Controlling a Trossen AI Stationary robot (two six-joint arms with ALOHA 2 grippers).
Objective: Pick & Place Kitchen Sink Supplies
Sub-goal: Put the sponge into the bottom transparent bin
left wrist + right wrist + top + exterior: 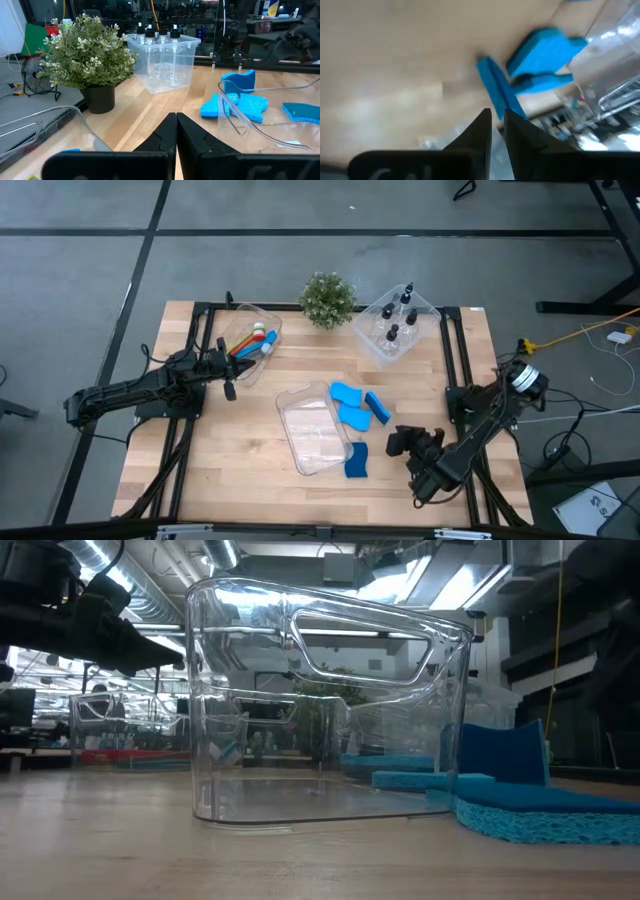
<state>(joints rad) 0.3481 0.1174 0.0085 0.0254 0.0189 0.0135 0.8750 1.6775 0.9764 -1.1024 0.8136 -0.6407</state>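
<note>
**A:** Where did your supplies lie?

**B:** Your brushes [252, 341] sat in the clear bin [262, 316] near the table's [240, 470] far-left corner. Their long axes ran slantwise, the bright heads toward the far edge and the handles toward the left edge. Your black-capped bottles [398, 315] stood upright in a second bin [428, 308] near the far-right corner. Between the two bins, at the far edge, stood the potted plant [327, 299].

**A:** And the sponges?

**B:** Your blue sponge pieces [352, 404] lay bare on the wood around the table's middle, just beside an empty bin [310, 435] lying there. One more piece [357, 461] sat by that bin's near-right corner, its long axis running roughly from near edge to far edge. Another, the narrow piece [378, 407], slanted toward the far-left corner.

**A:** What of your pincers?

**B:** Your left pincer [228, 378] hovered just beside the brush bin, on its near side, with its fingers [192, 142] pressed together on nothing. Your right pincer [395, 444] hovered right of the middle, in the table's near half, pointing toward the sponge pieces. Its fingers [475, 131] stood nearly together with a thin gap, and whether they clamped anything, I couldn't tell you; one sponge edge [497, 92] showed just beyond the tips.
</note>
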